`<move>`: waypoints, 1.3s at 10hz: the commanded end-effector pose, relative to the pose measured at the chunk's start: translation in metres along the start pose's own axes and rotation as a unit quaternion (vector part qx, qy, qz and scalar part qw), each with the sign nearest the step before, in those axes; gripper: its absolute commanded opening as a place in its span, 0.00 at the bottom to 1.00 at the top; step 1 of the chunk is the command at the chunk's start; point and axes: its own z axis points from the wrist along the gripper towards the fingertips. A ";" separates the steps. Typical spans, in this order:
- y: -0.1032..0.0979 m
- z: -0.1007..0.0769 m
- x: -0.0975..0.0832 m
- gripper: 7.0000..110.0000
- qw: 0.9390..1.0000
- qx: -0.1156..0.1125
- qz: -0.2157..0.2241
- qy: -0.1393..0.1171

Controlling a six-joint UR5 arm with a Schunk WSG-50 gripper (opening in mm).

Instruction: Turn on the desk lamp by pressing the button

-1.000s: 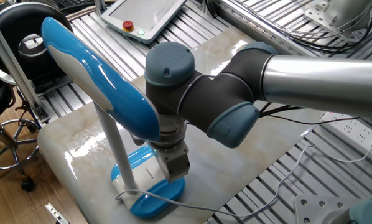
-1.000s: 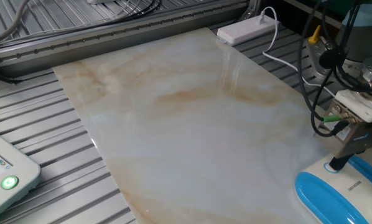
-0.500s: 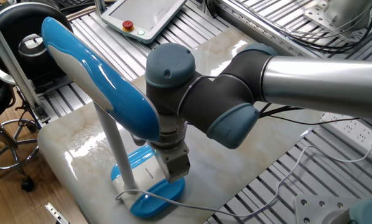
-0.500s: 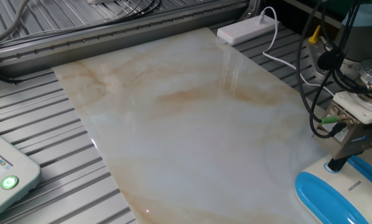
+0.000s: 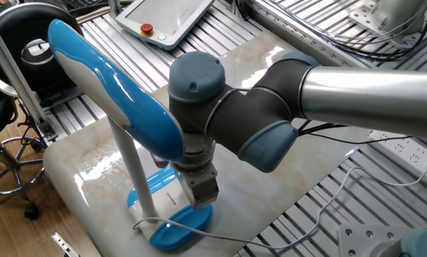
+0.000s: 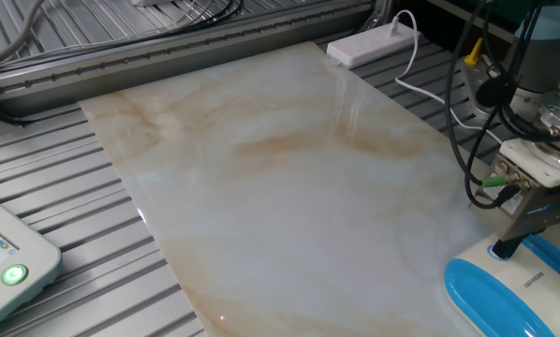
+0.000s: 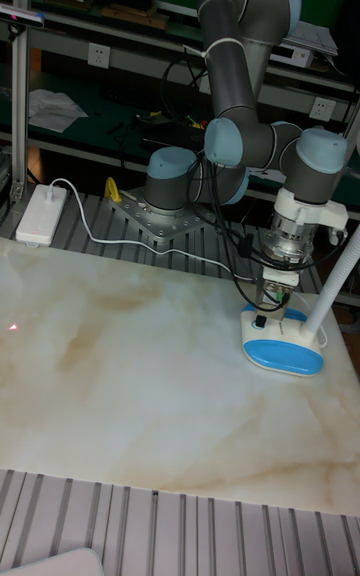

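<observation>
The desk lamp stands at the table's corner, with its long blue-and-white head (image 5: 113, 93) on a slim white stem (image 5: 131, 171). Its oval blue-and-white base (image 5: 178, 218) also shows in the other fixed view (image 6: 491, 290) and the tall fixed view (image 7: 288, 354). My gripper (image 6: 505, 247) points straight down at the white rear part of the base. Its fingers meet in one dark tip with no gap, and that tip touches the base. The button is hidden under the tip. The gripper (image 7: 263, 318) holds nothing.
A thin white cord (image 5: 220, 239) runs from the lamp base off the table. A teach pendant (image 5: 163, 21) with a red button lies beyond the far edge. A white power strip (image 6: 374, 44) sits at the marble top's corner. Black cables (image 6: 472, 140) hang beside the wrist.
</observation>
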 end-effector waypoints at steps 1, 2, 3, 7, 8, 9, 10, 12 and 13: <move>-0.001 -0.005 -0.001 0.00 1.000 -0.001 0.006 -0.006; -0.001 -0.006 0.000 0.00 1.000 0.000 0.007 -0.006; -0.002 0.000 0.004 0.00 1.000 0.003 0.005 0.003; 0.000 -0.008 0.009 0.00 1.000 -0.003 0.002 0.004; 0.002 -0.014 0.009 0.00 1.000 -0.009 0.001 -0.002; 0.003 -0.012 0.008 0.00 1.000 -0.010 0.002 -0.002; 0.002 -0.003 0.006 0.00 1.000 -0.004 0.004 -0.008; 0.002 0.001 0.012 0.00 1.000 0.000 0.001 0.005; 0.003 -0.004 0.012 0.00 1.000 -0.002 0.001 0.005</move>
